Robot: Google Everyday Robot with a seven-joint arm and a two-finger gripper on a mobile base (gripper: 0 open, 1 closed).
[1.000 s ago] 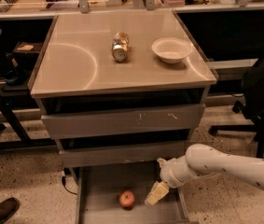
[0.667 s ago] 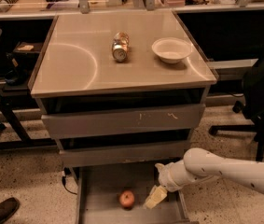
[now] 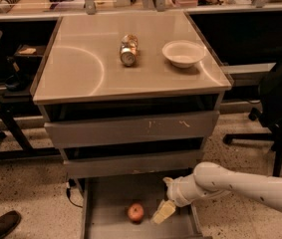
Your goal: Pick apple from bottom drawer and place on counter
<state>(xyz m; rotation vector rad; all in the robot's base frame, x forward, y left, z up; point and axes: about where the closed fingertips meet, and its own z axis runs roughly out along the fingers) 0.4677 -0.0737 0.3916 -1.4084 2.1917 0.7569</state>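
Observation:
The red-orange apple (image 3: 136,212) lies on the grey floor of the bottom drawer (image 3: 105,208), which is pulled out under the two scuffed drawers. My gripper (image 3: 163,212) hangs low over the drawer, just to the right of the apple and a short gap away, its cream fingers pointing down and left. The white arm comes in from the lower right. The beige counter (image 3: 80,68) with its curved arc mark is above.
A silver can (image 3: 128,49) lies on its side on the counter, with a white bowl (image 3: 183,53) to its right. A black office chair (image 3: 280,103) stands at the right. A dark shoe (image 3: 0,225) is at the lower left on the floor.
The gripper has moved slightly left and down, a little closer to the apple. The apple has not moved.

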